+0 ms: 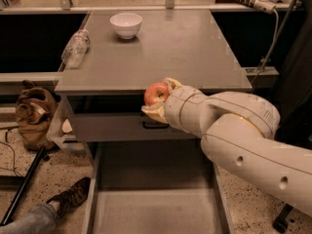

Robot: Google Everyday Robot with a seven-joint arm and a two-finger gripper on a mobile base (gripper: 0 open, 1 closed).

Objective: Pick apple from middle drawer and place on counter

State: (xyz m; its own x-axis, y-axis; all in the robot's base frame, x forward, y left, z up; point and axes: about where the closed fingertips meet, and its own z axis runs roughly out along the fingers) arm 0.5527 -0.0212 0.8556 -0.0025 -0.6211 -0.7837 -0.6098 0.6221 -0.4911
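Right at the grey counter point(190, 52) edge, the end effector point(157, 97) grips the apple point(154, 92).

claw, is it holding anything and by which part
The claw holds the apple, one finger over its top, one under it, at the front edge of the counter.

At counter point(195, 48) front: claw point(157, 97) with apple point(155, 92)

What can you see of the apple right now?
The small round red-orange apple, with a paler yellowish patch, looks whole. It is clamped between the cream fingers of the end effector, off the open grey metal drawer floor, at the front edge of the matte grey counter, not resting on it.
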